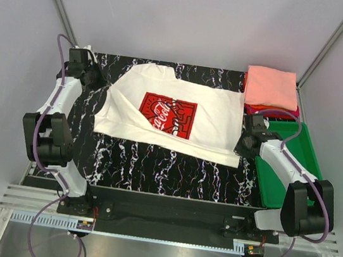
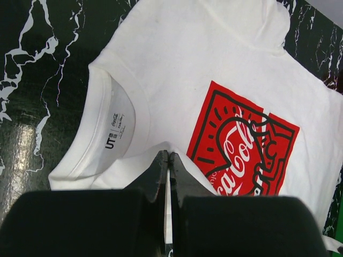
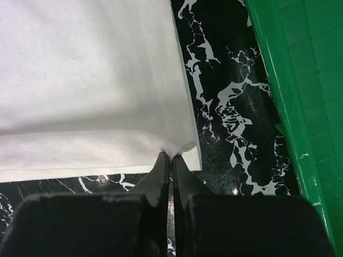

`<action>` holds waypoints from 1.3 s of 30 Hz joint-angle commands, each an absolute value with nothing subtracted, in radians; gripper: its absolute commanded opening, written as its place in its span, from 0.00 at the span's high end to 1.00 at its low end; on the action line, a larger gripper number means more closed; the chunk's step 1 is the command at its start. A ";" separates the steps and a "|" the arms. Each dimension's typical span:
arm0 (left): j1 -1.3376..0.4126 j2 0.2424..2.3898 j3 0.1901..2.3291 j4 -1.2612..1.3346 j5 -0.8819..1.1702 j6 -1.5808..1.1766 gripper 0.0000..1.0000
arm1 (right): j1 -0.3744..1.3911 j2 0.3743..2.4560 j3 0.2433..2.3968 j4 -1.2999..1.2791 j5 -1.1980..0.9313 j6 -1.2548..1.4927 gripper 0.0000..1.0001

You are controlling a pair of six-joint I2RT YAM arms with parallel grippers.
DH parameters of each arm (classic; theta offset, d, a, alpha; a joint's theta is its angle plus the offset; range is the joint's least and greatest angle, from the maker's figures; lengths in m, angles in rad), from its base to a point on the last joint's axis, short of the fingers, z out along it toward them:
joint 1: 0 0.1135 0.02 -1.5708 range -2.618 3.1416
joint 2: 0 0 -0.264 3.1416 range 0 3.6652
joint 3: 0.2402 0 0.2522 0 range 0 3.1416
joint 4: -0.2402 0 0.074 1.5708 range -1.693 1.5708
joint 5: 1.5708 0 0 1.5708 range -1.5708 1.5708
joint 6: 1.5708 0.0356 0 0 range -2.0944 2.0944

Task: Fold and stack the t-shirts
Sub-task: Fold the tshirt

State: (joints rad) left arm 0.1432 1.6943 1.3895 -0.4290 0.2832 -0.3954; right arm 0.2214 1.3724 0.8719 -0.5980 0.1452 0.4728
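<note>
White t-shirt (image 1: 214, 118) lies spread across the middle of the black marbled table (image 1: 153, 170), chest side up with its red print (image 1: 167, 115) showing; the collar (image 2: 86, 128) points toward the left arm and the hem toward the right arm. A long crease runs slantwise from the collar end to the near hem corner; along the near side the cloth is doubled over on itself (the right wrist view shows two layers at that edge).

The left gripper (image 2: 168, 158) is clenched, its fingertips pressed together on a pucker of white cloth at the shoulder beside the collar, held up above the table and well to the left of the print. The right gripper (image 3: 170, 156) is clenched too; it pinches the shirt at the near hem corner (image 3: 187, 155), where the fabric bunches slightly between the tips, with bare table just to its right.

A stack of folded shirts (image 1: 271, 86) sits at the far right corner of the table; a salmon-pink one lies on top, with orange and red edges peeking out beneath it. Just in front of the stack stands a green tray (image 1: 311, 154); the right arm reaches over its near part toward the hem.
</note>
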 commanded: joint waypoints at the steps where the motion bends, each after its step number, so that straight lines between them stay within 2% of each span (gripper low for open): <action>1: 0.146 1.719 1.460 -0.411 0.278 -0.382 1.00 | 0.221 1.382 0.926 -0.578 0.195 0.456 1.00; 39: 0.149 1.876 1.628 -0.410 0.278 -0.357 1.00 | 0.213 1.512 1.005 -0.540 0.299 0.442 1.00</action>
